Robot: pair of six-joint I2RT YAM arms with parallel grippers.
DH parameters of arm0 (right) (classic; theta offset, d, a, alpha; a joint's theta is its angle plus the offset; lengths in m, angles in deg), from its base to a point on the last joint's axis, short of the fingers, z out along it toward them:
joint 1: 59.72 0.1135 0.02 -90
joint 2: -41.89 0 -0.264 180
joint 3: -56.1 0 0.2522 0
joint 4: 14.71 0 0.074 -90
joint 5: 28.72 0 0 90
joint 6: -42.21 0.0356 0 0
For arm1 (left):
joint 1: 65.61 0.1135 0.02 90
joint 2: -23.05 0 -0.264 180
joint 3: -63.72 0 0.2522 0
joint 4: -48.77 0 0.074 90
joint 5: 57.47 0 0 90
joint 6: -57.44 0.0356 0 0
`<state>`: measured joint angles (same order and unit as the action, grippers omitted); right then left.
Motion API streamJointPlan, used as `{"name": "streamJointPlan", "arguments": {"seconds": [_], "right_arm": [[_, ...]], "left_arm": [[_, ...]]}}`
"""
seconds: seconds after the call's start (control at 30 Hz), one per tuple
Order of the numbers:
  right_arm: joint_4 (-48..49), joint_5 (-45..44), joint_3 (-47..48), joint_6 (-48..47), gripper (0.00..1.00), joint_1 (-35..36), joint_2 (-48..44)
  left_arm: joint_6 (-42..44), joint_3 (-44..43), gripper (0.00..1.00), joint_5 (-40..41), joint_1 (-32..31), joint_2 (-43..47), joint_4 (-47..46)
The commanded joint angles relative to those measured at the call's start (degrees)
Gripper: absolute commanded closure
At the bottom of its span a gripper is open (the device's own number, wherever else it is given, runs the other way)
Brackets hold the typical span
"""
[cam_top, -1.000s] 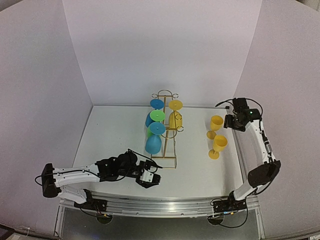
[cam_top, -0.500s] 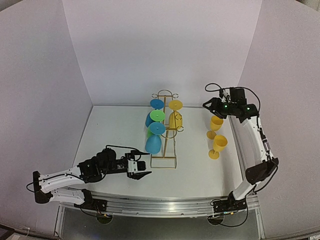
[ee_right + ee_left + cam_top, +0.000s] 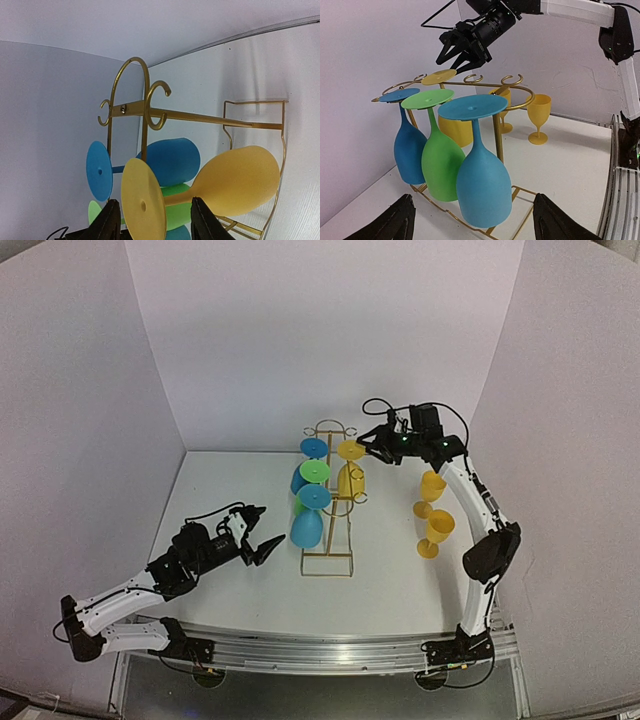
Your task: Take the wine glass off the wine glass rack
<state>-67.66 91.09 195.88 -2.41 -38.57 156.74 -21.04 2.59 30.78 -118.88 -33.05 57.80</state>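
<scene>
Left arm (image 3: 120,598) and right arm (image 3: 468,496): white links, black joints, looping black cables; left gripper (image 3: 271,526), right gripper (image 3: 366,443) black.

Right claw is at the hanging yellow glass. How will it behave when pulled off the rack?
The yellow glass looks like matte plastic, so probably light and not brittle. It hangs by its foot, so it'll likely swing if nudged. The thin wire rack may shift or tip if the right claw drags sideways.

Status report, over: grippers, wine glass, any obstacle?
Right gripper open at foot of hanging yellow plastic wine glass, not yet off gold wire rack. Left gripper open, low beside rack. No obstacle seen.
</scene>
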Motion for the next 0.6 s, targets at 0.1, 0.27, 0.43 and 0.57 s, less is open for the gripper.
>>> {"name": "streamJointPlan", "arguments": {"seconds": [0.1,0.27,0.43,0.57], "right_arm": [[2.89,3.05,-0.27,1.92,0.59,0.02,-0.48],[3.00,5.20,-2.37,2.72,0.62,0.05,-0.70],[2.92,5.69,-3.59,2.34,0.68,-0.02,-1.55],[2.89,5.10,-4.66,2.35,0.80,0.00,-1.99]], "left_arm": [[-0.48,1.09,0.20,0.27,0.27,0.96,-3.54],[1.40,1.10,0.20,0.53,0.30,0.84,-3.43],[2.63,1.03,0.20,0.97,0.30,0.69,-3.66],[2.69,0.74,0.20,0.79,0.27,0.41,-3.75]]}}
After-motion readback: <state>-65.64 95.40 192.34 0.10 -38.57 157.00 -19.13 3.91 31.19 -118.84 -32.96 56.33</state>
